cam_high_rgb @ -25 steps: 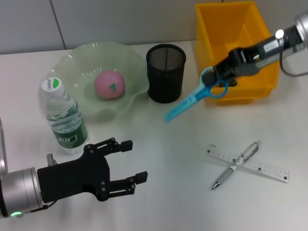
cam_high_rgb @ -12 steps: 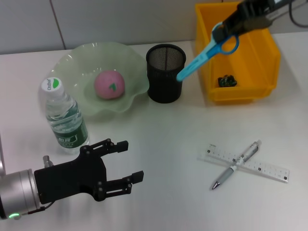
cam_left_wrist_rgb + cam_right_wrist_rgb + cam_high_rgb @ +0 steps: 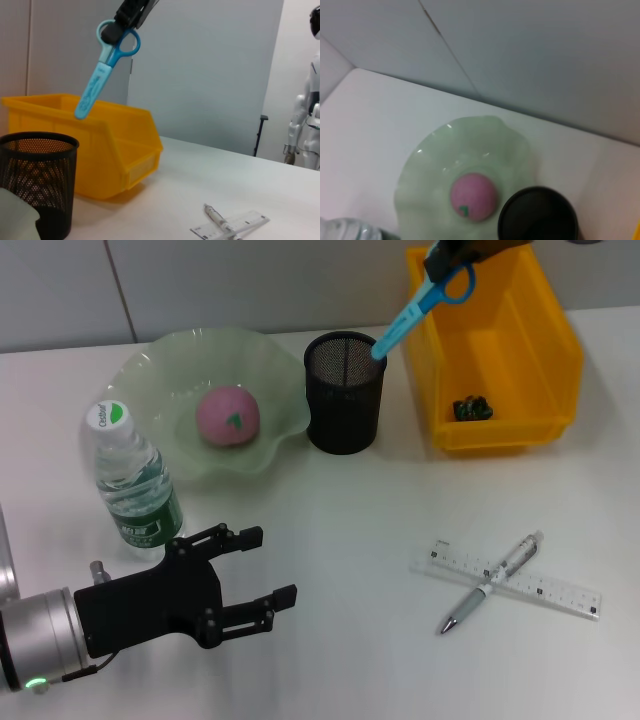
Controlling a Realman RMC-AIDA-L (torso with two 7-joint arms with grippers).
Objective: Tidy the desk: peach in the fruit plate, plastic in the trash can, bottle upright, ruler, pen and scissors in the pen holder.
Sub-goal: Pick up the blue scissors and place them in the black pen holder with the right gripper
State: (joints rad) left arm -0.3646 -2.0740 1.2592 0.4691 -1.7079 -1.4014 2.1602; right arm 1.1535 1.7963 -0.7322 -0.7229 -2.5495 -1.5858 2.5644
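Scissors (image 3: 420, 302) lifted above pen holder (image 3: 344, 392); left-wrist view confirms gap.

The right gripper (image 3: 452, 252) is raised at the top, right of centre, clamped on blue-handled plastic scissors (image 3: 415, 306). The left gripper (image 3: 262, 565) hovers near left, fingers spread, holding nothing.
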